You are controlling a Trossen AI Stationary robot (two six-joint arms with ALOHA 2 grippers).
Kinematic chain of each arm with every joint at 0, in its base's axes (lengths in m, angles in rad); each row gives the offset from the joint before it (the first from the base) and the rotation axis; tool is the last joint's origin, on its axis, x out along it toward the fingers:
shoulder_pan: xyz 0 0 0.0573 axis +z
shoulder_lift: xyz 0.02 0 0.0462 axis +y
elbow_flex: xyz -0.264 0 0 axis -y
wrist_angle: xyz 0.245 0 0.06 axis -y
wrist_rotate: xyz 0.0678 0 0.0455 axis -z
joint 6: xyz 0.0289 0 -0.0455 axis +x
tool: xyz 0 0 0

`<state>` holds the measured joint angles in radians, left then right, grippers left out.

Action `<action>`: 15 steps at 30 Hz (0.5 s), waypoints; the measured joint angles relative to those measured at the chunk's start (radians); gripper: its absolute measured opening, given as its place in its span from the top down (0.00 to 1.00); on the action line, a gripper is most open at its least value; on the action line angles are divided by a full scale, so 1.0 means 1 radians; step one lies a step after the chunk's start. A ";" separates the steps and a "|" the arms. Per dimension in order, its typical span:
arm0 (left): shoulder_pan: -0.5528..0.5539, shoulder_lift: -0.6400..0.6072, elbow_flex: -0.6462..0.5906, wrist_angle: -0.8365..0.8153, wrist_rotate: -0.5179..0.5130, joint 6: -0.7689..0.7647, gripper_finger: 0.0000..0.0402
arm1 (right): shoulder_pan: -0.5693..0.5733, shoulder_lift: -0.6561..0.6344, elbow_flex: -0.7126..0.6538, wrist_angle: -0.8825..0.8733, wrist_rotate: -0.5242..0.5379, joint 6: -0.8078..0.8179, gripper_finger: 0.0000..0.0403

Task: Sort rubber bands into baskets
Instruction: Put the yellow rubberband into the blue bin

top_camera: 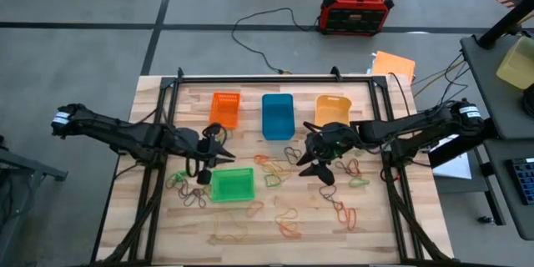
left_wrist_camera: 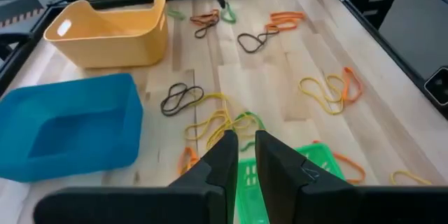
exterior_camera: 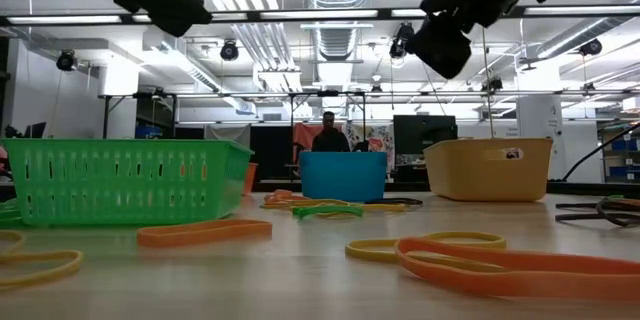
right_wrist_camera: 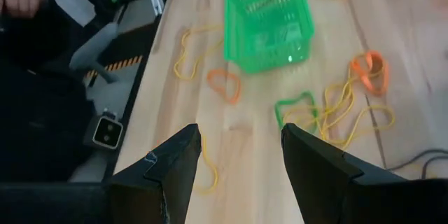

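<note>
Left gripper [top_camera: 219, 155] over green basket [top_camera: 232, 184] near table [top_camera: 417, 234] centre, fingers nearly clenched, contents unclear. Right gripper [top_camera: 315, 163] splayed, empty, above yellow loops [right_wrist_camera: 343, 115]. Rubber bands [top_camera: 288, 221] scattered toward front edge. Risks: tangled loops lifting together; descent snagging several bands.

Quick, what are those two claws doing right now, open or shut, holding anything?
Left gripper: nearly closed, nothing visible between its fingers, above the green basket.
Right gripper: open, empty.
</note>
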<state>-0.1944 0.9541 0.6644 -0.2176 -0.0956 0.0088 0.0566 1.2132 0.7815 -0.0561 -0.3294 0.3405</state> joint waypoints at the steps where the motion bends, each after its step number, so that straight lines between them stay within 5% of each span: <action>1: 0.000 0.003 -0.003 0.001 0.000 -0.001 0.91 | 0.000 0.000 0.000 0.008 0.005 0.000 0.52; 9: 0.002 0.034 -0.043 0.075 -0.027 0.125 0.91 | 0.006 0.019 0.000 0.102 0.154 -0.047 0.52; 15: 0.016 0.024 -0.064 0.166 -0.026 0.182 0.91 | 0.036 0.134 0.097 0.000 0.229 -0.070 0.52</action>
<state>-0.1784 0.9781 0.6007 -0.0517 -0.1219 0.1905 0.0922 1.3468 0.8786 -0.0562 -0.1008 0.2709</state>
